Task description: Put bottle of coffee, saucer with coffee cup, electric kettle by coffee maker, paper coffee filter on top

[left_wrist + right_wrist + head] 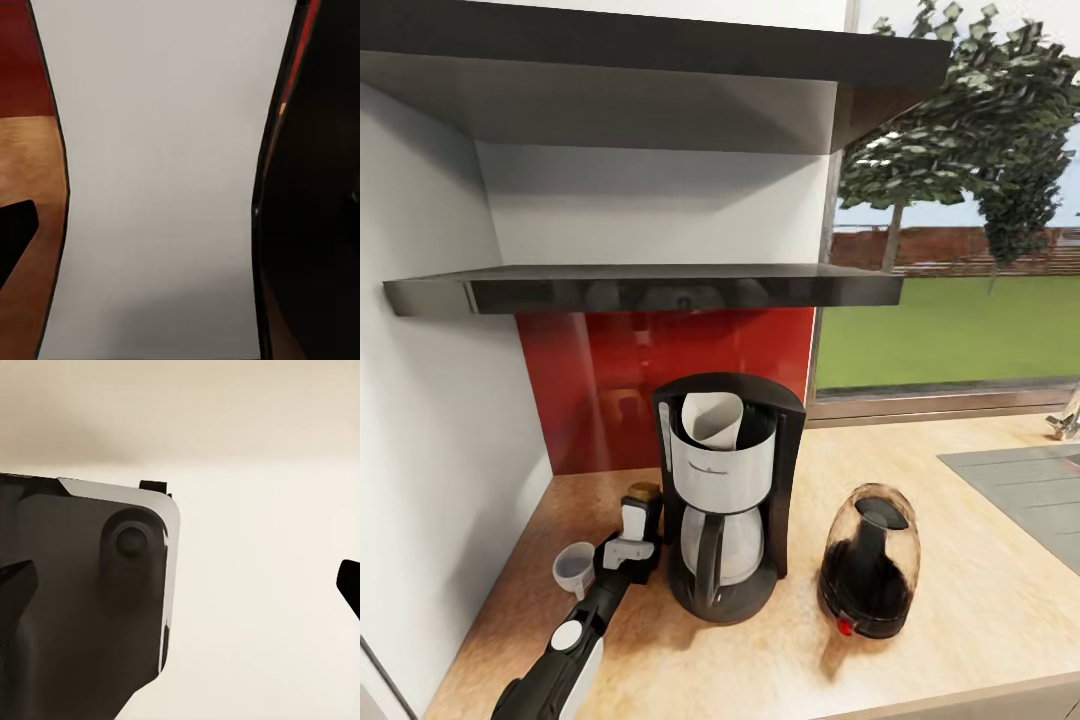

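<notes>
- My worry: the coffee jar [640,512] stands just beside the coffee maker [725,495], so a sideways pull of my left gripper [630,545] could knock either over.
- A small cup [572,568] lies tipped nearby, easy to bump.
- My left arm reaches forward, low over the countertop [960,600], fingers open at the jar.
- Right gripper's fingers look spread.

Black-and-silver coffee maker [725,500] on light wood-grain countertop [960,590] (backsplash [600,385] glossy red).
</notes>
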Robot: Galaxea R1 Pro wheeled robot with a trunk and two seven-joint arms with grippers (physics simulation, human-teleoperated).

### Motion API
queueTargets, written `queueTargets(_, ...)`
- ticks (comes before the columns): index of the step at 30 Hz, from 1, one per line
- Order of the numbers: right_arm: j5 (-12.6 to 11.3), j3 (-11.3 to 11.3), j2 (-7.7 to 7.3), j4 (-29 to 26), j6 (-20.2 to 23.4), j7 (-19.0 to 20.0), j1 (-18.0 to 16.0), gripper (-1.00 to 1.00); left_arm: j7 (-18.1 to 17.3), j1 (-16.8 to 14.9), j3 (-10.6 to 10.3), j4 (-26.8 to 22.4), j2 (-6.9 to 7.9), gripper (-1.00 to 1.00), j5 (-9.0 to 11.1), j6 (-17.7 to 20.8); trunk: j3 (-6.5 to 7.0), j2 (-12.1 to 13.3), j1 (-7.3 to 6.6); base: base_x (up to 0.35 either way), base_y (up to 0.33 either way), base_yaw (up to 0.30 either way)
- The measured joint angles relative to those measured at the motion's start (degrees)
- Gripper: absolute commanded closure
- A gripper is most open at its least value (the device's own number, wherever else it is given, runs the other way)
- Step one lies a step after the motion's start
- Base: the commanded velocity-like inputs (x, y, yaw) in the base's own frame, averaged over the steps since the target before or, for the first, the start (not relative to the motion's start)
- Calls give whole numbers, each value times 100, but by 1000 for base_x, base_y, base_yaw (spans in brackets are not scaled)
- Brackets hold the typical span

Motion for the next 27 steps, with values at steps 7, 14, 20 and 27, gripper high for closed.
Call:
queueTargets(7, 0, 0, 0, 0, 0, 1, 0, -100, 0, 0, 0, 0, 6, -100, 1, 0, 0, 0, 0, 0, 0, 0)
queueTargets(14, 0, 0, 0, 0, 0, 0, 0, -100, 2, 0, 0, -1, 7, -100, 6, 0, 0, 0, 0, 0, 0, 0)
queueTargets(20, 0, 0, 0, 0, 0, 1, 0, -100, 1, 0, 0, 0, 7, -100, 5, 0, 0, 0, 0, 0, 0, 0)
queueTargets(27, 0, -1, 0, -1, 1, 2, 0, -100, 0, 0, 1, 1, 7, -100, 7, 0, 0, 1, 2, -72, 0, 0)
